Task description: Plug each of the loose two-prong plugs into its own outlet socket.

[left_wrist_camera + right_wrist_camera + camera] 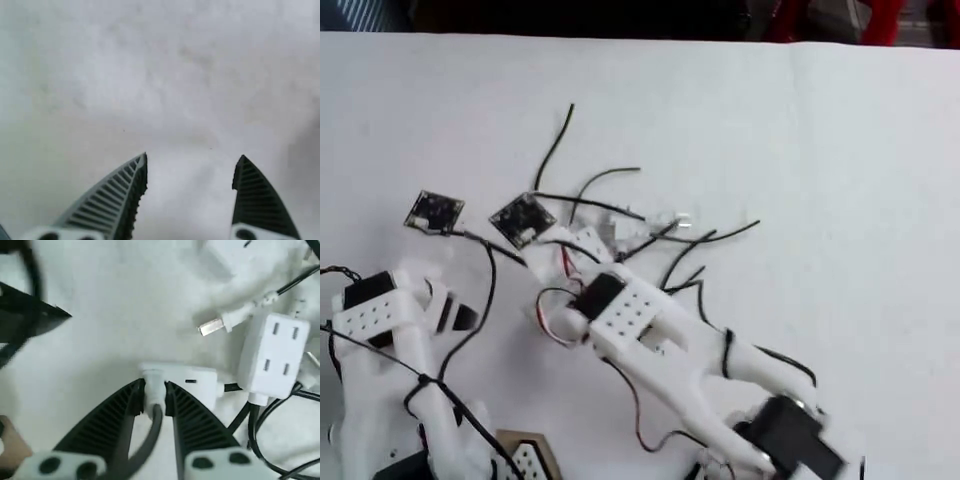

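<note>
My right tool [154,387] is clamped on a white two-prong plug with dark cord [153,402], butted against a white oblong outlet block [192,384]; can't tell if it's seated. A second white plug [225,322] lies loose near a white square four-slot outlet [272,357]. My left tool [193,156] gapes wide over bare white counter [150,75].

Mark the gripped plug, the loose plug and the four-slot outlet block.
gripped plug [154,392]: right wrist view, middle of its white body.
loose plug [235,317]: right wrist view, white body behind the metal prongs.
outlet block [272,357]: right wrist view, top face between its four slots.
</note>
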You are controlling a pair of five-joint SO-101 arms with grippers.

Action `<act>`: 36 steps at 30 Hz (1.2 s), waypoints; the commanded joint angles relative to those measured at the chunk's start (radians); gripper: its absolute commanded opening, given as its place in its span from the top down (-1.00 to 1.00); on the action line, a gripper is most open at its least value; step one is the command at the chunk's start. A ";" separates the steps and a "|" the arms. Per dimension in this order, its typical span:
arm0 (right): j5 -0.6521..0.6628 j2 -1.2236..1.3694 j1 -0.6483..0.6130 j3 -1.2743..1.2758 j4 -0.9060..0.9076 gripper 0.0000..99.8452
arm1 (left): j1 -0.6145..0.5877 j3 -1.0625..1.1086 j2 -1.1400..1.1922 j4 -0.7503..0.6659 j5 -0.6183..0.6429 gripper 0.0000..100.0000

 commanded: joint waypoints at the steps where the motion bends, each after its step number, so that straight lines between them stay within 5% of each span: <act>1: 0.003 -0.228 -0.005 -0.012 0.062 0.97 | -0.008 0.000 -0.039 -0.012 0.012 0.45; 10: 0.002 -0.524 0.038 -0.077 0.219 0.97 | -0.008 0.000 -0.039 -0.012 0.012 0.45; 20: 0.012 -0.572 0.348 -0.245 0.303 0.97 | -0.008 0.000 -0.039 -0.012 0.012 0.45; 29: 0.081 -0.467 0.622 -0.244 0.051 0.96 | -0.007 0.000 -0.039 -0.012 0.012 0.45; 36: 0.081 -0.171 0.723 -0.250 -0.217 0.96 | -0.007 0.000 -0.039 -0.011 0.012 0.45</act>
